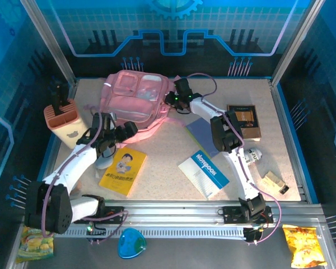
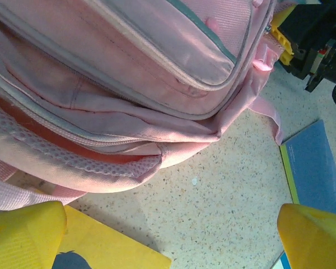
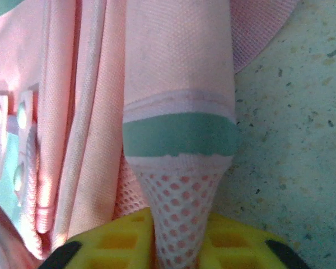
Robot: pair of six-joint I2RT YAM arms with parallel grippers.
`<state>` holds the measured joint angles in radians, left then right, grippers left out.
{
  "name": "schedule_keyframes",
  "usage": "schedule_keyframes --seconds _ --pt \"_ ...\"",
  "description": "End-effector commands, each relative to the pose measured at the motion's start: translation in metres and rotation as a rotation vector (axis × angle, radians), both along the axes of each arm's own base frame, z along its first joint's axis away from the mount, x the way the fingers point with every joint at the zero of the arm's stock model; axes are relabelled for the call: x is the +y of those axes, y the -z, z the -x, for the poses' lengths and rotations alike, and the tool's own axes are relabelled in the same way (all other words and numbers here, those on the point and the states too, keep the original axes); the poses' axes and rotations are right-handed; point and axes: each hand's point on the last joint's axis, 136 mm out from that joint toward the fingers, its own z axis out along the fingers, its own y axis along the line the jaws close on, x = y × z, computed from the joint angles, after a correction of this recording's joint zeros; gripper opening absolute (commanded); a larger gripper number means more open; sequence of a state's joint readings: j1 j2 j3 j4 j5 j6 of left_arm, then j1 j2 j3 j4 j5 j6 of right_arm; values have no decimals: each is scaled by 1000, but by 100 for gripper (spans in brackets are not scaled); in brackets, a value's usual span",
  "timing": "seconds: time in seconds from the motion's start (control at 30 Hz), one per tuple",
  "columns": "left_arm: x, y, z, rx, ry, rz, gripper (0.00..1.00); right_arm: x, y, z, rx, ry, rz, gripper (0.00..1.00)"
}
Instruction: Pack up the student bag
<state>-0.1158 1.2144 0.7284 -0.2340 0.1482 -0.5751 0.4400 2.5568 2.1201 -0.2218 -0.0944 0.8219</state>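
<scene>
The student bag (image 1: 135,103) sits by the table's (image 1: 168,148) far edge, right pincer (image 3: 179,241) pinching its strap (image 3: 179,190), left pincer (image 2: 171,238) spread alongside.

- Free table (image 1: 163,151): bare strip between yellow booklet (image 1: 123,171) and white-blue notebook (image 1: 203,174), reaching student bag (image 1: 135,103) near edge.
- Far-right corner behind brown book (image 1: 243,120): bare.
- Left side: pink pen holder (image 1: 64,124) upright, near bag; left arm crosses gap between.
- Bag near-left corner: left gripper (image 1: 129,130), fingers apart, above booklet.
- Bag right side: right gripper (image 1: 175,100), fingers pinching mesh strap (image 3: 179,207).
- Centre-right: blue book (image 1: 200,134) flat, partly under right arm.
</scene>
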Motion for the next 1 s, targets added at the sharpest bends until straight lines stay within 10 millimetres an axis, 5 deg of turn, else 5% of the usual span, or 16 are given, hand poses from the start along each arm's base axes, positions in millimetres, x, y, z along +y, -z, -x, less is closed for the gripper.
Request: schedule_keyframes --seconds 0.0,0.2,0.53,0.67,0.77,0.97 --pt "-10 11 1 62 7 53 97 -11 -27 1 -35 -14 32 13" --pt "-27 35 -15 90 61 117 97 -47 -94 27 -126 15 6 8" --pt "-52 40 -75 69 114 151 96 -106 -126 111 -126 69 -32 8" --pt "-56 43 -93 74 117 131 92 -129 -120 148 -80 156 -42 9" --pt "-47 44 -100 59 87 67 92 -141 -95 172 -10 238 -77 11" --pt "-35 37 -91 52 59 -11 93 -140 -52 186 101 261 -105 26"
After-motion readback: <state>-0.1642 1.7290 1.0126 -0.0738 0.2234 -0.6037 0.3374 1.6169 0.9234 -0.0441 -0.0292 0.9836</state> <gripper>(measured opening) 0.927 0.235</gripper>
